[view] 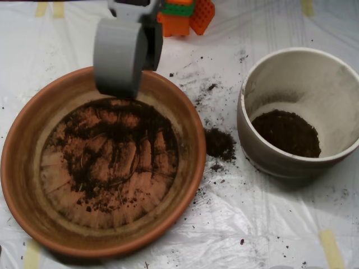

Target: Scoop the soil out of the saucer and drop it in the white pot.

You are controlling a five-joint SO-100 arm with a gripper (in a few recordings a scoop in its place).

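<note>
The terracotta saucer [22, 168] fills the left half of the overhead view. A thin smear of dark soil [120, 143] streaks its ridged floor. The grey scoop [120, 59] hangs over the saucer's far rim, its two halves closed together. At the right stands the white pot [255, 137], with a dark mound of soil [286, 131] at its bottom. A small spilled clump of soil [219, 143] lies on the table between saucer and pot.
Clear plastic sheeting [269, 224] held by tape strips covers the table. Orange and green arm parts [185, 15] sit at the top edge. Loose soil specks [205, 92] are scattered between the two vessels.
</note>
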